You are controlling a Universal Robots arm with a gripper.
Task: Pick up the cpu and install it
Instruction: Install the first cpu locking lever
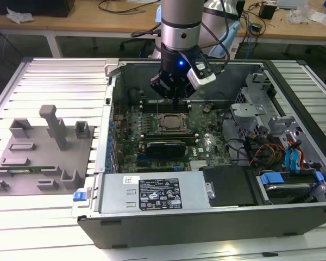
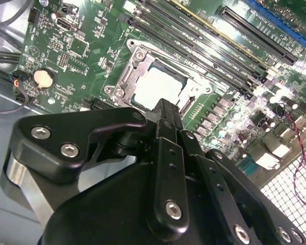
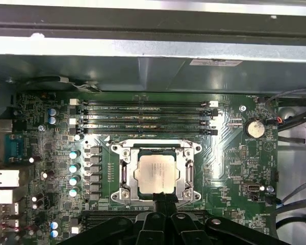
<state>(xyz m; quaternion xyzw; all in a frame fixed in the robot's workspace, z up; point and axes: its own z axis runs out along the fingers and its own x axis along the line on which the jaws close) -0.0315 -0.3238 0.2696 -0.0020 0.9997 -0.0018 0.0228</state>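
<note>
The cpu (image 3: 157, 172) lies seated in the socket (image 3: 123, 173). The gripper (image 2: 166, 107) hangs just above the socket's edge, its fingers (image 2: 167, 127) clenched together on nothing.

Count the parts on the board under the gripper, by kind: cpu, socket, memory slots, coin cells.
cpu: 1
socket: 1
memory slots: 8
coin cell: 1
Total: 11
</note>
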